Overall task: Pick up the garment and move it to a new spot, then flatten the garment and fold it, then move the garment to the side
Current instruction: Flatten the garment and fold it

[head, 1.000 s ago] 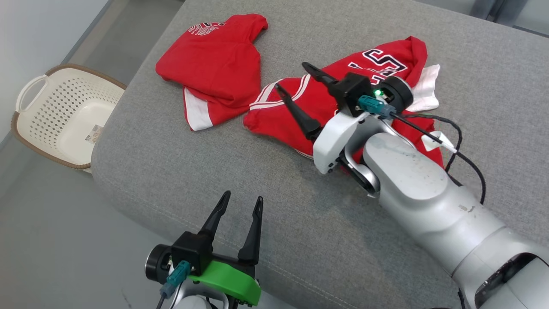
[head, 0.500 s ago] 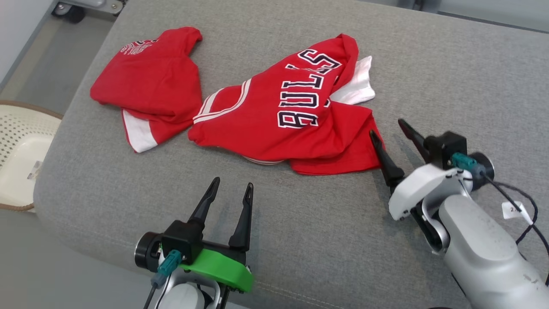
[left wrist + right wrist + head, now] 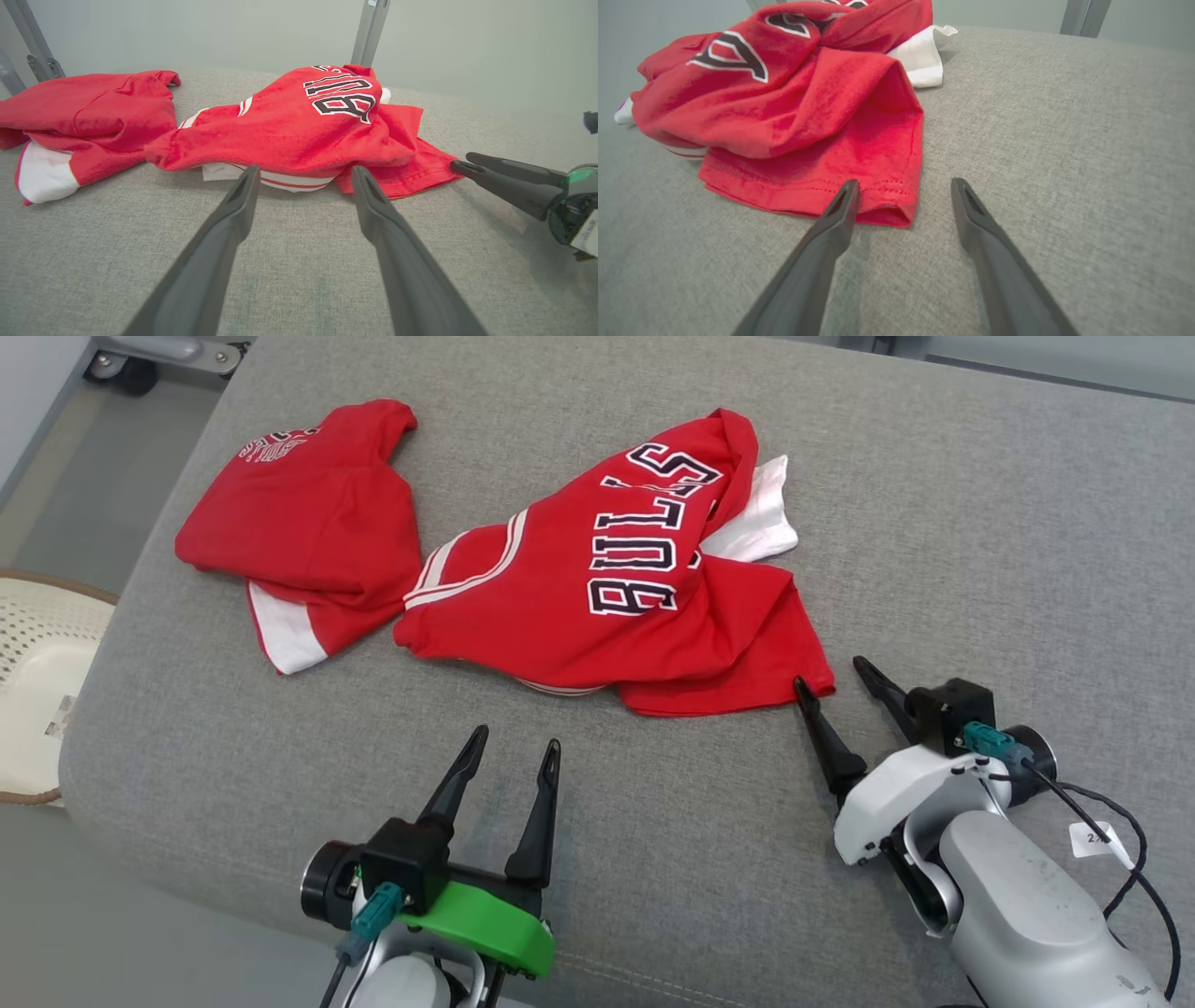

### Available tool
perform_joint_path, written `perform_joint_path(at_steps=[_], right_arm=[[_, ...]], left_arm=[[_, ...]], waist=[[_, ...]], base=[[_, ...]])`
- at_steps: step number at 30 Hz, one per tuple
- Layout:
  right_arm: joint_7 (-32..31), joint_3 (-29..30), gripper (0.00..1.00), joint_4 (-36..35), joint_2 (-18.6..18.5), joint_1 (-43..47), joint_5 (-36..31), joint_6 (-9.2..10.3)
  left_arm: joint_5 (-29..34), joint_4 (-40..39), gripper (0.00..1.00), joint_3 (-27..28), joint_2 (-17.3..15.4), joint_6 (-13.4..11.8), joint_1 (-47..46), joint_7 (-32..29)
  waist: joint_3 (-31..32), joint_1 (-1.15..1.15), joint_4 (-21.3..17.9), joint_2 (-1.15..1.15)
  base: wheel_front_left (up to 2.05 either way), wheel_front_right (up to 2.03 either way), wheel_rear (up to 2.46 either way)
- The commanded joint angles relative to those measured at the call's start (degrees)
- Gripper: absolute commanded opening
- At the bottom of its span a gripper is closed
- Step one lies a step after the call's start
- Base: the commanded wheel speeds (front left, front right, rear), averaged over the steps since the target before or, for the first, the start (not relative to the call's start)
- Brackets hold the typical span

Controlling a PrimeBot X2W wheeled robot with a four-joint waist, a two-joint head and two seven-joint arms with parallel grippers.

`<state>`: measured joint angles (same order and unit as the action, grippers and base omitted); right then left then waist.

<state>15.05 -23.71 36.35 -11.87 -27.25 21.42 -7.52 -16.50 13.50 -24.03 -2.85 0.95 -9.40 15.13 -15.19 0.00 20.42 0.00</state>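
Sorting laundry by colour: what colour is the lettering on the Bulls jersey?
The lettering is dark navy outlined white, best in head view.

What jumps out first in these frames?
The crumpled red jersey with dark lettering, in the middle of the cushion. A second red garment lies bunched just left of it. The right tool sits open at the jersey's near right corner; the left tool is open in front.
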Motion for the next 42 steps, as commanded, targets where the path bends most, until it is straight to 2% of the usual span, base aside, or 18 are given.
perform_joint_path(at_steps=[1, 3, 4, 5, 6, 7, 12, 17, 21, 29, 35, 36, 37, 38, 39, 42], right_arm=[[0.2, -0.1, 1.00, 1.3, 0.0, -0.3, -0.5, 0.06], [0.2, 0.1, 1.00, 2.8, -0.4, -1.1, -1.1, 0.06], [0.2, 0.2, 0.93, 3.7, -0.3, -1.3, -1.1, 0.06], [0.1, 0.0, 0.45, 4.4, 0.0, -1.2, -1.1, 0.06], [0.0, -0.2, 0.07, 5.0, 0.1, -1.2, -1.3, 0.06], [0.0, -0.2, 0.00, 5.3, 0.2, -1.4, -1.4, 0.05], [0.0, 1.3, 0.00, 5.7, -1.9, -2.3, -2.6, 0.09], [0.1, 5.6, 0.00, 2.2, -4.9, -2.8, -4.3, 0.08], [0.1, 8.7, 0.00, -1.2, -9.9, -3.7, -8.3, 0.08], [0.1, 8.6, 0.00, -10.5, -19.8, -8.7, -15.3, 0.08], [0.1, 6.6, 0.00, -14.3, -23.2, -11.1, -17.2, 0.08], [0.1, 6.0, 0.05, -13.9, -23.3, -10.6, -17.2, 0.08], [0.1, 5.8, 0.33, -13.6, -23.2, -9.9, -16.9, 0.08], [0.1, 5.7, 0.84, -13.2, -22.9, -8.8, -16.4, 0.08], [0.1, 5.9, 1.00, -12.8, -22.4, -7.5, -16.0, 0.08], [0.1, 7.2, 1.00, -12.8, -20.5, -2.3, -14.4, 0.08]], left_arm=[[0.1, 0.1, 1.00, -0.1, -0.1, -0.1, 0.3, 0.0], [-0.1, 0.0, 1.00, -0.1, -0.1, -0.3, 0.4, 0.0], [-0.2, 0.0, 1.00, 0.0, -0.1, -0.3, 0.4, 0.0], [-0.2, -0.1, 1.00, 0.1, -0.1, -0.3, 0.5, 0.0], [-0.2, -0.1, 1.00, 0.2, -0.1, -0.3, 0.5, 0.0], [-0.2, -0.1, 1.00, 0.3, -0.1, -0.3, 0.6, 0.0], [-0.2, -0.4, 1.00, 0.8, -0.1, -0.4, 0.6, 0.0], [-0.3, -0.7, 1.00, 0.8, -0.1, -0.2, 0.1, 0.0], [-0.2, -0.6, 1.00, 0.6, -0.1, 0.1, 0.1, 0.0], [-0.1, 0.3, 1.00, 1.0, -0.1, 0.2, 0.3, 0.0], [0.0, 1.3, 1.00, 1.5, -0.1, 0.5, 0.9, 0.0], [0.1, 1.5, 1.00, 1.5, -0.1, 0.6, 0.9, 0.0], [0.2, 1.7, 1.00, 1.7, -0.1, 0.6, 1.0, 0.0], [0.2, 1.9, 1.00, 1.8, -0.1, 0.5, 1.0, 0.0], [0.2, 2.2, 1.00, 2.0, -0.1, 0.5, 1.1, 0.0], [0.4, 2.9, 1.00, 2.6, -0.1, 0.7, 1.4, 0.0]], waist=[[-0.4, 0.00, 1.2, 0.00], [-0.6, 0.00, 1.7, 0.00], [-0.7, 0.00, 2.0, 0.00], [-0.7, 0.00, 2.1, 0.00], [-0.8, 0.00, 2.2, 0.00], [-0.9, 0.00, 2.3, 0.00], [-1.1, 0.00, 1.6, 0.00], [-0.5, 0.00, 0.4, 0.00], [0.5, 0.00, -1.4, 0.00], [1.9, 0.00, -5.2, 0.00], [2.6, 0.00, -7.5, 0.00], [2.8, 0.00, -7.9, 0.00], [2.9, 0.00, -8.1, 0.00], [3.0, 0.00, -8.4, 0.00], [3.1, 0.00, -8.7, 0.00], [3.7, 0.00, -9.6, 0.00]], base=[[0.00, 0.00, 0.00], [0.00, 0.00, 0.00], [0.00, 0.00, 0.00], [0.00, 0.00, 0.00], [0.00, 0.00, 0.00], [0.00, 0.00, 0.00], [0.00, 0.00, 0.00], [0.00, 0.00, 0.00], [0.00, 0.00, 0.00], [0.00, 0.00, 0.00], [0.00, 0.00, 0.00], [0.00, 0.00, 0.00], [0.00, 0.00, 0.00], [0.00, 0.00, 0.00], [0.00, 0.00, 0.00], [0.00, 0.00, 0.00]])
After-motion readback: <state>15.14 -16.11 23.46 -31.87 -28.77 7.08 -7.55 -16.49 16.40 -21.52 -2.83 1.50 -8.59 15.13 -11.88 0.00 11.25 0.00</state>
